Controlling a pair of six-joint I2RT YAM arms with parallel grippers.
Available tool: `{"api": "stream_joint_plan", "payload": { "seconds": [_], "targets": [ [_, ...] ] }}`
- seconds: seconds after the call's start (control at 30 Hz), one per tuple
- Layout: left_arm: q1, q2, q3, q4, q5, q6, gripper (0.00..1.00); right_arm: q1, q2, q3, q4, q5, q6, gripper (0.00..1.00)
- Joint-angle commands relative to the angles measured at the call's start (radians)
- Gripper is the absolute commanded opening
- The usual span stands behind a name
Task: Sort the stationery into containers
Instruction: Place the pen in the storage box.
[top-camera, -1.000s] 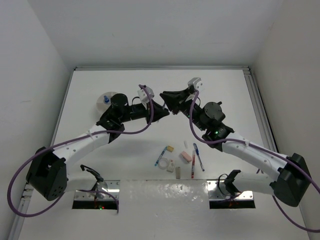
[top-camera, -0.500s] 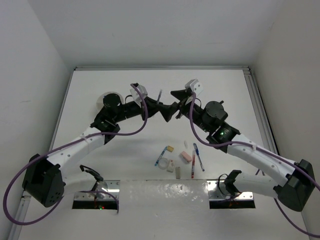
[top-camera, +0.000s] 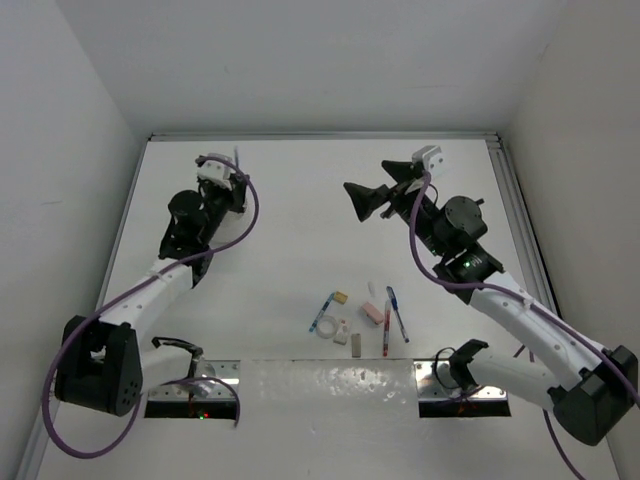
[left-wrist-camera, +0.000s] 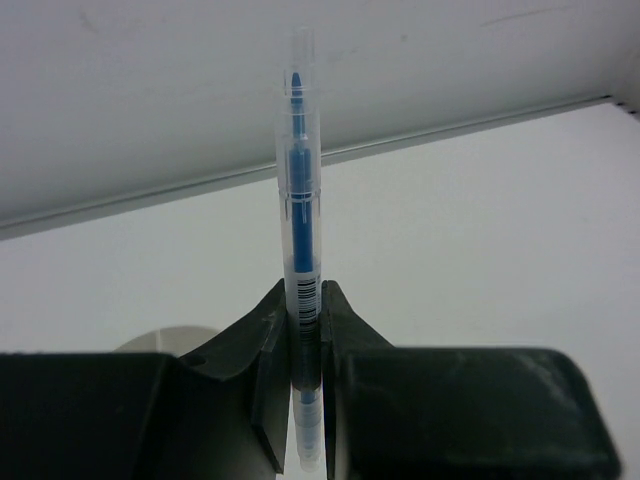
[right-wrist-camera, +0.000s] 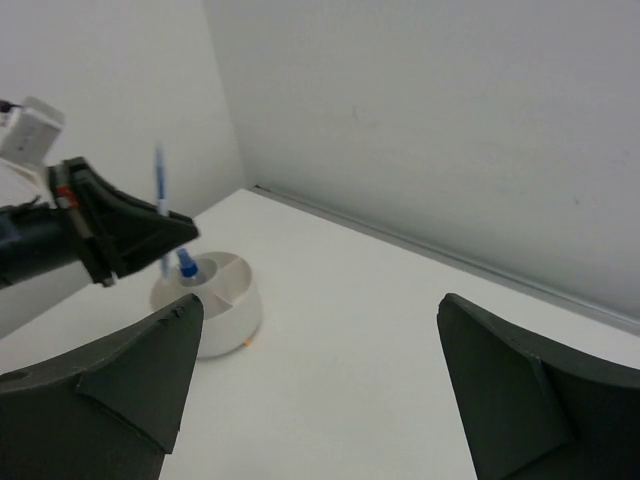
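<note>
White tabletop meets pale walls all around. My left gripper (left-wrist-camera: 305, 335) is clamped on a blue pen (left-wrist-camera: 300, 200), holding it upright. From the right wrist view, the pen seems to hang over the edge of the round white tub (right-wrist-camera: 228, 312). A small blue-capped bottle (right-wrist-camera: 187, 267) stands in one of the tub's compartments. My right gripper (right-wrist-camera: 320, 300) is spread wide with nothing between its fingers, well apart from the tub. The rest of the stationery (top-camera: 371, 313) lies in a cluster near my bases.
</note>
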Motion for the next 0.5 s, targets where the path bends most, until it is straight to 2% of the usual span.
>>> {"api": "stream_joint_plan", "payload": {
  "seconds": [0.0,0.23,0.3,0.47],
  "targets": [
    [0.071,0.034,-0.042,0.156,0.023,0.031,0.0,-0.063,0.061,0.007,0.052,-0.041,0.034,0.97],
    [0.199,0.235,-0.026,0.329,0.238,0.005,0.0,-0.163,0.207,0.122,0.026,-0.155,0.093,0.96],
    [0.214,0.277,-0.002,0.316,0.308,0.035,0.0,-0.174,0.218,0.142,0.017,-0.164,0.096,0.96],
    [0.226,0.339,0.014,0.302,0.364,0.094,0.0,-0.206,0.244,0.146,0.008,-0.164,0.102,0.96]
  ]
}}
